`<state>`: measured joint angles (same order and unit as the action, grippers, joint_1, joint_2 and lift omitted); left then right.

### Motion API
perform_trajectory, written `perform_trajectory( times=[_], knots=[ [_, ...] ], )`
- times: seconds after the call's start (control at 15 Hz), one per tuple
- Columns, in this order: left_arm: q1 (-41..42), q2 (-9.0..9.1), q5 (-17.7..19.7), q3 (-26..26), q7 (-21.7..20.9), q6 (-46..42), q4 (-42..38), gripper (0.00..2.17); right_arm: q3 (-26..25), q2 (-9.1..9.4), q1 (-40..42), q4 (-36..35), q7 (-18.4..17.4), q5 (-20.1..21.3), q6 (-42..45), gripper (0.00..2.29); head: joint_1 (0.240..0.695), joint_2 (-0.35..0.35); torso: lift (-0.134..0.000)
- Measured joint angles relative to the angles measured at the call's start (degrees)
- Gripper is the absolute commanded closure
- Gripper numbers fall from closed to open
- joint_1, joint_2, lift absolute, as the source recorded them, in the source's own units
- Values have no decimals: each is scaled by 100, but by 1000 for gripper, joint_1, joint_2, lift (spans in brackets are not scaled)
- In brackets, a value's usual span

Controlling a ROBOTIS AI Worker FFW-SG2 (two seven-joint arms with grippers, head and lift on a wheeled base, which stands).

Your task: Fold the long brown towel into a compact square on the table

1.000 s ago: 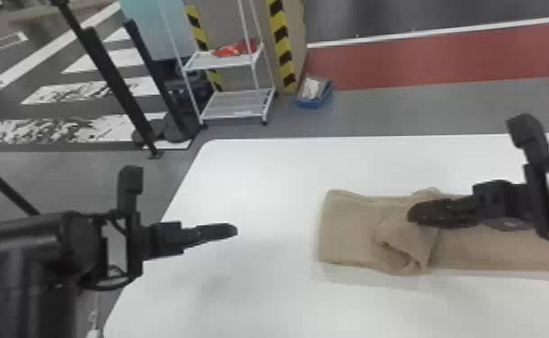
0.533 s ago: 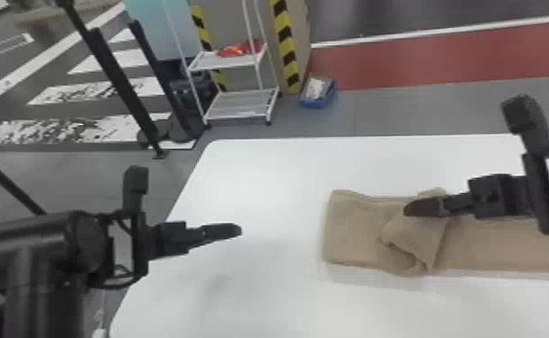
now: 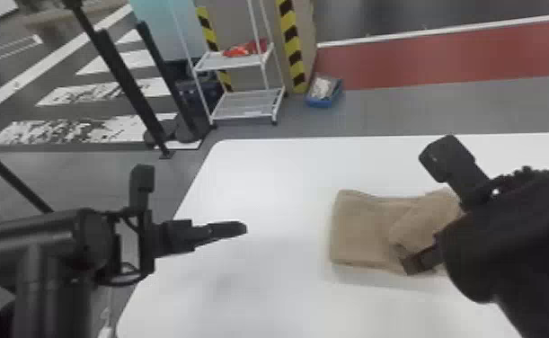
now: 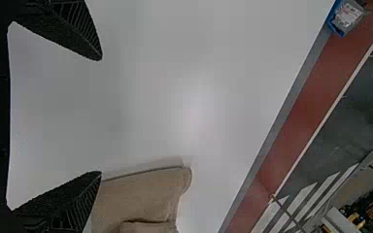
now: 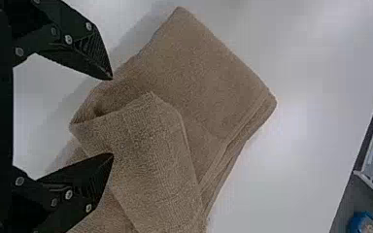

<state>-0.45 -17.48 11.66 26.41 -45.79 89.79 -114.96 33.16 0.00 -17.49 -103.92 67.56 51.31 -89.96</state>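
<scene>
Nearby, lower left in the head view, the left gripper (image 3: 241, 228) points across the table's (image 3: 277, 180) left edge, jaws apart; white tabletop separates it from the towel (image 3: 363, 229), right of centre; the right gripper (image 3: 414, 264) slants down there, jaws spread, its arm hiding some cloth; the far edge crosses mid-frame.

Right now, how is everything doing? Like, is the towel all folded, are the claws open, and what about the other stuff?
Brown towel: partly folded, a rumpled flap on top
Left claw: open, above the table
Right claw: open, at the towel's flap
White table: holding the towel
White rack: standing on the floor, red stuff on its upper shelf
Blue bin: on the floor, with something in it
</scene>
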Motion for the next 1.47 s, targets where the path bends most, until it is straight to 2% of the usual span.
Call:
perform_trajectory(
  times=[0.07,0.33,0.67,0.8,1.0,1.47],
  knots=[
    [12,4,-2,-3,-1,0,4,39,82,0,10,-4,-31,160,0,184,695,350,-124],
    [38,12,0,-2,-5,0,18,39,339,0,-97,57,-230,354,0,191,695,350,-124],
    [99,23,3,28,-17,0,12,39,759,0,-350,622,-449,566,0,218,695,350,-124],
    [112,20,3,30,-13,0,12,39,837,0,-373,715,-562,572,0,495,695,350,-124],
    [126,20,3,31,-18,0,21,39,845,0,-375,708,-681,580,0,1126,695,348,-124],
    [178,9,3,29,-27,0,98,39,589,0,226,-174,-1238,696,0,1160,695,343,-124]
  ],
)
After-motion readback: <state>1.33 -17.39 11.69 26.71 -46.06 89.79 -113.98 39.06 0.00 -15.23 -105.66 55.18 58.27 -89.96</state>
